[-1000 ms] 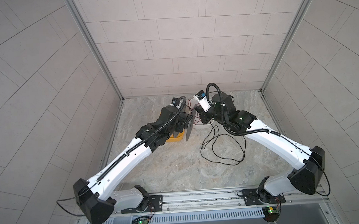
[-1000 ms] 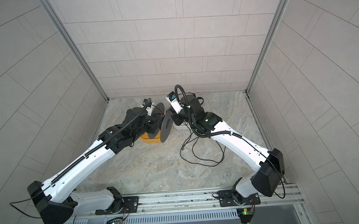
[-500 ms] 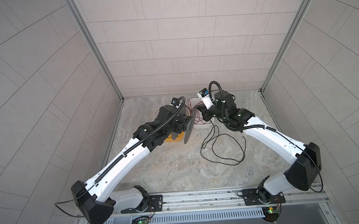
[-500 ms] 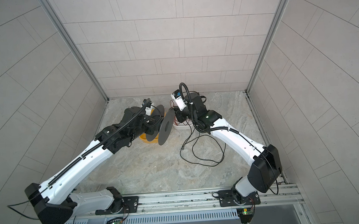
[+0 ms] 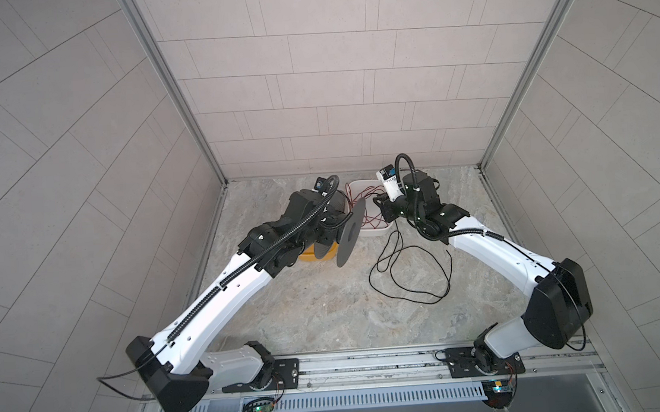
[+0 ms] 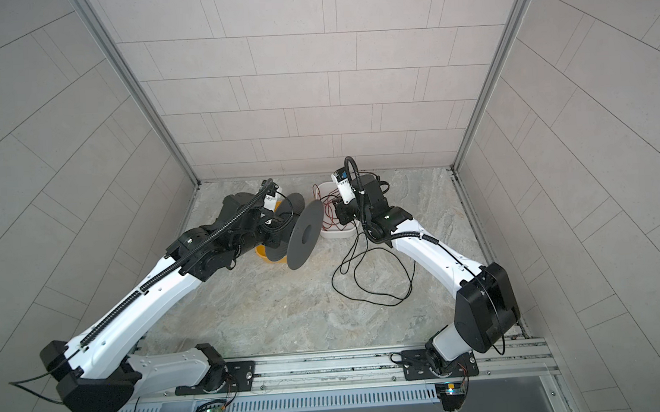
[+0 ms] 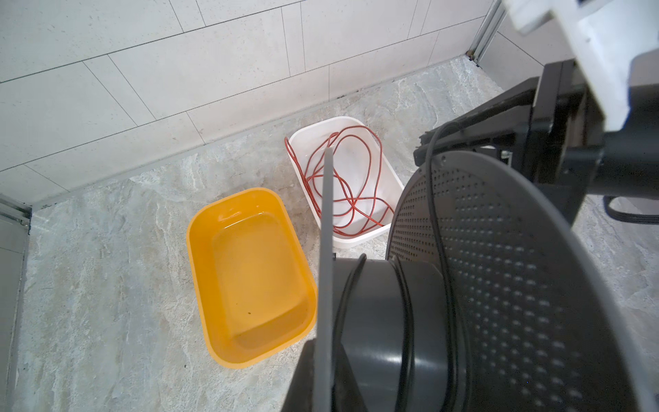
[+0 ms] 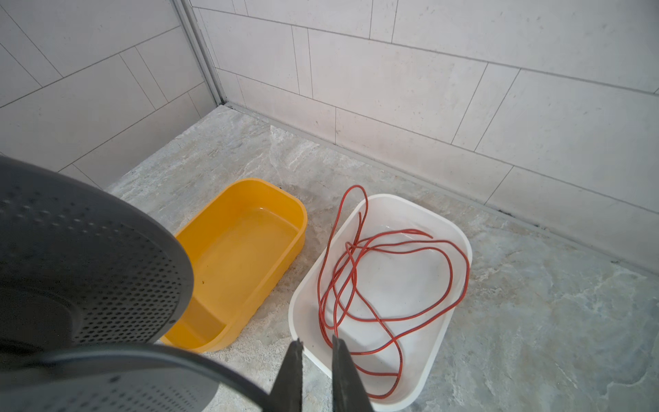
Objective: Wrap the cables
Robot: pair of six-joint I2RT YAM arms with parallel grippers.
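Right gripper [image 8: 316,344] has drawn back above the white tray [image 8: 460,242], jaws now slightly apart
Left gripper [image 5: 327,228] clamps the spool [image 5: 350,233] aloft; black cable [image 7: 435,210] crosses its flange, loops slack mid-tabletop towards the right edge. Winding looks underway; next, regrip lower down the cable

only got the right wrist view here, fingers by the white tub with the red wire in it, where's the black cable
Observer: The black cable lies mostly in loose loops on the table beside the right arm, in both top views.
Operator: any on the spool yet
Observer: Yes, the left wrist view shows turns of it round the hub of the spool.
Operator: does it reach my gripper
Observer: It climbs from the hub over the perforated flange to the right gripper's fingertips.
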